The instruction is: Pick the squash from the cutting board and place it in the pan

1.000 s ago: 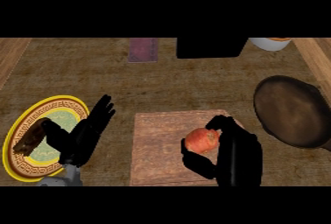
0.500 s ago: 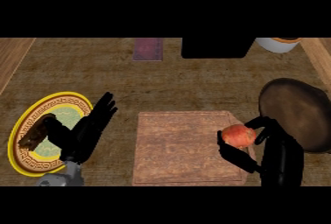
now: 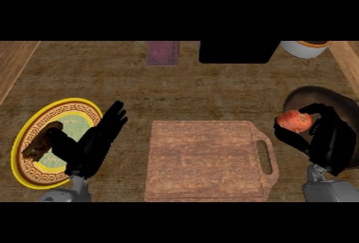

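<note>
While the squash [image 3: 294,121], enclosed by the curled right hand [image 3: 329,142] at 3 o'clock, overlaps only the 9 o'clock rim of the pan [image 3: 319,97], an early release could bounce it off that rim onto the counter [image 3: 84,71] or cutting board [image 3: 207,161]. Left hand [image 3: 98,140] rests open at 9 o'clock over a plate [image 3: 32,126].

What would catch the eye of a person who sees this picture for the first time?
First the orange-red squash, gripped in the right hand at the left rim of the dark pan, at the view's right. Next the yellow-rimmed plate at the left, with the open left hand over its right side, and the wooden cutting board between them.
</note>
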`<state>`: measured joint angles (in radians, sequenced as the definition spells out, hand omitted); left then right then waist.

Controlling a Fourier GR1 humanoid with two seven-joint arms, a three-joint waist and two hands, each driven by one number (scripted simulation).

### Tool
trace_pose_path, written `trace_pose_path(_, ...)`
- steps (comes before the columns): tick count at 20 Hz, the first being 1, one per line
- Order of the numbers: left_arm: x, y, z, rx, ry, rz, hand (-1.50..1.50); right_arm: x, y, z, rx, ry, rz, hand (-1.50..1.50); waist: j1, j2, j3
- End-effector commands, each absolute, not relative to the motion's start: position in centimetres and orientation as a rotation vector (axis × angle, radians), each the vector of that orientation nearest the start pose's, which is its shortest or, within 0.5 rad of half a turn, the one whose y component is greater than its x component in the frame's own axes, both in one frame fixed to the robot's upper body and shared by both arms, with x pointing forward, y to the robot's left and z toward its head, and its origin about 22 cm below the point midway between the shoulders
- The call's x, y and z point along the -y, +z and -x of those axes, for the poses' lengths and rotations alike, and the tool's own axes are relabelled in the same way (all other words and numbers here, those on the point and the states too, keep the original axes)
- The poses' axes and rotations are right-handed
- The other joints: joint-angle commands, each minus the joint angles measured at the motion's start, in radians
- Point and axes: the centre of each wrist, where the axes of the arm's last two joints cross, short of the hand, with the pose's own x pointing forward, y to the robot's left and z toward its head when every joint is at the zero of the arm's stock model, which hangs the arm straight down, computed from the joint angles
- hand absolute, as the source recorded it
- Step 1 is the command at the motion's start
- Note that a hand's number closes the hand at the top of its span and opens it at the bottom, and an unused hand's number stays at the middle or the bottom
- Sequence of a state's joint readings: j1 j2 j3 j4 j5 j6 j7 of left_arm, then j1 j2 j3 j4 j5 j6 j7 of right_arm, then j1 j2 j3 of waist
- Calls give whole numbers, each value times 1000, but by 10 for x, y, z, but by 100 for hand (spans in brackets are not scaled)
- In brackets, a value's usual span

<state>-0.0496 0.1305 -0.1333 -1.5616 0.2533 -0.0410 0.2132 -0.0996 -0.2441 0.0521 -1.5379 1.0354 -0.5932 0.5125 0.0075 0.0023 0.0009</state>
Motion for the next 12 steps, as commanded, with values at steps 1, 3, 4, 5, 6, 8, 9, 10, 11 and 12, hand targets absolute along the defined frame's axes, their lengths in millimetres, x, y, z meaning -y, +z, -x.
trace_pose_path(1, -221, 1, -257, 1359, -79, 225, 0, 312, 30, -292, 1363, 121, 1508, 150, -1, 3, 0)
trace_pose_path(3, -215, 4, -257, 1355, -86, 244, 0, 333, 19, -297, 1337, 84, 1538, 150, 0, 2, 0)
trace_pose_path(4, -221, 14, -256, 1370, -101, 243, 0, 349, 14, -299, 1340, 25, 1554, 150, 9, 4, 2)
trace_pose_path(5, -212, 18, -259, 1349, -91, 237, 0, 352, 19, -310, 1340, 24, 1541, 150, 6, 2, 1)
trace_pose_path(6, -216, 18, -263, 1351, -96, 244, 0, 347, 2, -316, 1342, 11, 1552, 150, 13, 5, 2)
trace_pose_path(8, -211, 18, -256, 1357, -108, 216, 0, 381, 1, -311, 1332, 26, 1546, 150, 9, 3, 2)
trace_pose_path(9, -221, 25, -248, 1365, -111, 234, 0, 390, 6, -315, 1335, 2, 1553, 150, 12, 2, 2)
trace_pose_path(10, -210, 19, -254, 1365, -114, 229, 0, 386, 8, -333, 1341, -1, 1549, 150, 20, 7, 2)
trace_pose_path(11, -223, 17, -258, 1346, -94, 244, 0, 392, -16, -313, 1343, 17, 1546, 150, 12, 5, 2)
trace_pose_path(12, -197, 10, -257, 1372, -108, 205, 0, 400, -5, -323, 1349, 35, 1523, 150, 11, 5, 2)
